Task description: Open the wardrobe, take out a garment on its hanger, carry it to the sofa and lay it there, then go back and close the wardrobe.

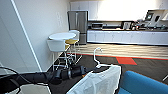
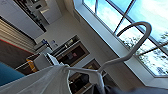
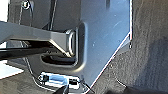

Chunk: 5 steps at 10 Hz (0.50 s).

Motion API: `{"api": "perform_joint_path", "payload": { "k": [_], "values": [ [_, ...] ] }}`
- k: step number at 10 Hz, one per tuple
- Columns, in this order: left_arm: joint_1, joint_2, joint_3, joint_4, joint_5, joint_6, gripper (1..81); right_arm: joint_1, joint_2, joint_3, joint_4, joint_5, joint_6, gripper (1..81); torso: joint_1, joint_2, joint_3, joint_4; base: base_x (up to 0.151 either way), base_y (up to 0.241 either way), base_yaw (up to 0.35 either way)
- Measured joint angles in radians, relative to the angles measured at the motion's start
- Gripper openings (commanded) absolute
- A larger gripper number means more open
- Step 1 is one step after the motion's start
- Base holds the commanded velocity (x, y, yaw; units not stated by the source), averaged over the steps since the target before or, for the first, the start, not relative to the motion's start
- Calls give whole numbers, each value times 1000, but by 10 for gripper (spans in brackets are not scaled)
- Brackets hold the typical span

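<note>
Garment [image 1: 100, 81] on hanger [image 1: 98, 58], left of sofa [image 1: 142, 83]; table [image 1: 62, 36] behind.

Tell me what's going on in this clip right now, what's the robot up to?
The robot's left arm reaches forward holding up the white hanger, with the white T-shirt draped from it. The hanger's hook points upward, and the shirt hangs just beside the blue sofa, whose edge shows at lower right. The shirt is not yet laid on it. Beyond are a round white table with chairs and a kitchen counter.
</note>
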<state>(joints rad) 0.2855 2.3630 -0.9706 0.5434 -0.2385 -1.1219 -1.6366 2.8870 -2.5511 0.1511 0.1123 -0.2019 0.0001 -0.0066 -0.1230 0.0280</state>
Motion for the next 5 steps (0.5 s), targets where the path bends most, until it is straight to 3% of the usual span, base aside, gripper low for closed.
{"api": "perform_joint_path", "payload": {
  "k": [2, 5],
  "values": [
    [0, 0, 2, 4, 0, 0, 10, 5, 1, 0, 0, 2, 0, 811, 0, 0, -4, 0, 0, 0, -257],
    [0, 11, 6, 9, 0, 0, 10, 8, 5, 0, -2, 0, 0, 811, -1, -1, -76, 0, 0, 0, -258]
  ]
}}
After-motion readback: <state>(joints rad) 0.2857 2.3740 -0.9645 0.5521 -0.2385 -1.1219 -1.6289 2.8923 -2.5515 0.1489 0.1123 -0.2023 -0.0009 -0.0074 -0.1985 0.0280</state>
